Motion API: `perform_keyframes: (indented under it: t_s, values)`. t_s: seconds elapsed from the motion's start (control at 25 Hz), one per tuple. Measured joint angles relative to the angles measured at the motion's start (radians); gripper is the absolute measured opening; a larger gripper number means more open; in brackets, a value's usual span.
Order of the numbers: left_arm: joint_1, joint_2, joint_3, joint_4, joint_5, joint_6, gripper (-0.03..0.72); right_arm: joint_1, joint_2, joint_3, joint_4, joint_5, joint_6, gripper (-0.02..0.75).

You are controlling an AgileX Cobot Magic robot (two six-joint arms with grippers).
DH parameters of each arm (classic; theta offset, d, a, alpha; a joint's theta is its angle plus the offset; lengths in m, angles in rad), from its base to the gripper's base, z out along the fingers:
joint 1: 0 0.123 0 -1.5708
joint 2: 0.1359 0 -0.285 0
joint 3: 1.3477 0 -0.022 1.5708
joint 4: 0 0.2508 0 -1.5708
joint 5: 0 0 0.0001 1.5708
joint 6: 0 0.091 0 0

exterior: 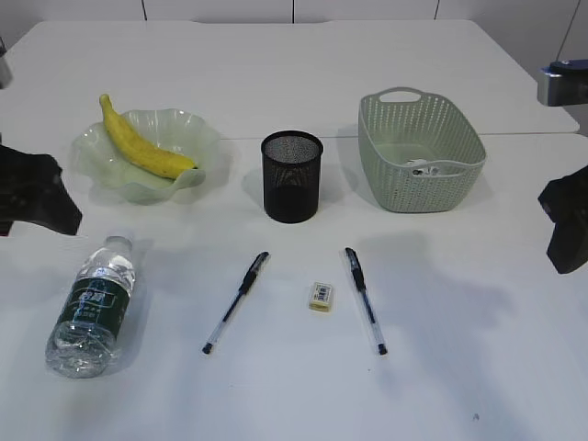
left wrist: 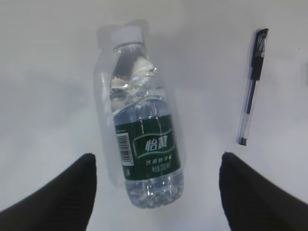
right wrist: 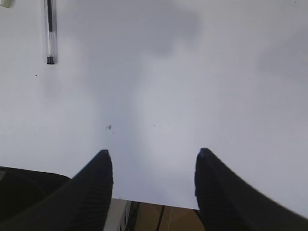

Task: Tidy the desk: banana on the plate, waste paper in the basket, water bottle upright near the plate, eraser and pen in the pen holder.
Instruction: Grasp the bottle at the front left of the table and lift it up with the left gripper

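Both jaws open and empty; left gripper hangs right over the water bottle, right gripper over bare surface. The bottle lies on its side just in front of the plate; it looks part-full, thin-walled, slick and prone to roll, so take it across the labelled middle. The nearest pen lies beside the bottle, apart; nothing blocks you.

banana on plate, eraser between two pens
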Motion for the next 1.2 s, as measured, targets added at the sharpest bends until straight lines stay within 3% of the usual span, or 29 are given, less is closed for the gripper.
perform_keyframes:
  t_s: [0.52,0.92,1.2]
  values:
    - [-0.027,0.235,0.000,0.043,-0.100,-0.132,0.562,0.000,0.000,0.000,0.000,-0.003,0.027,0.410]
    - [-0.091,0.327,-0.032,0.058,-0.214,-0.239,0.562,0.000,0.000,0.000,0.000,-0.003,0.036,0.410]
    - [-0.091,0.333,-0.034,0.227,-0.219,-0.379,0.562,0.000,0.000,0.002,0.000,-0.003,0.042,0.410]
